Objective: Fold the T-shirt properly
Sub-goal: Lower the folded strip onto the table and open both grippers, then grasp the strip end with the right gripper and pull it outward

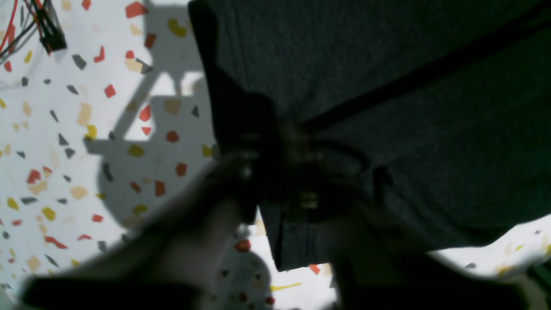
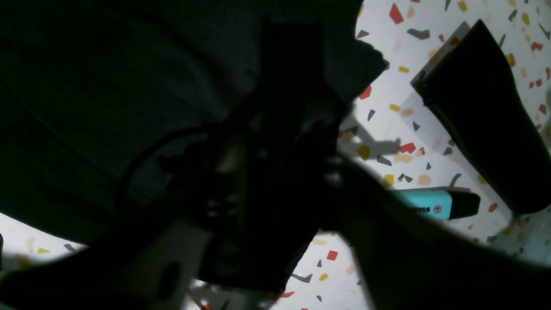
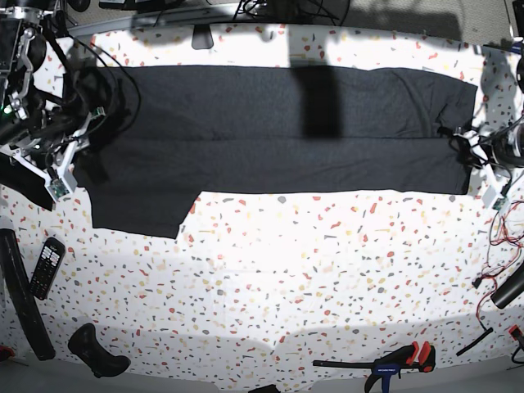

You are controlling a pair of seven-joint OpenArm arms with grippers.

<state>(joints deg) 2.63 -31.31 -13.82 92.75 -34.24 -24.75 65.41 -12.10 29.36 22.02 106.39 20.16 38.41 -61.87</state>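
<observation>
The T-shirt (image 3: 286,131) lies as a long dark band across the far half of the speckled table (image 3: 286,270), with one flap reaching toward the front at its left end. My right gripper (image 3: 86,151) is at that left end, over the cloth's edge. My left gripper (image 3: 463,155) is at the band's right end. In the left wrist view the T-shirt (image 1: 409,129) fills the upper right, and the left gripper (image 1: 275,163) is a dark blur on its edge. The right wrist view shows the T-shirt (image 2: 107,86) and the right gripper (image 2: 280,142) equally dark. The left jaws are nearly shut and the right jaws are partly open.
A remote control (image 3: 47,266), a curved black strap (image 3: 20,295) and a black handle (image 3: 97,350) lie at the front left. A clamp (image 3: 393,364) lies at the front edge. A turquoise highlighter (image 2: 430,206) and a black object (image 2: 478,112) are near the right gripper. Red wires (image 1: 17,26) are beside the left.
</observation>
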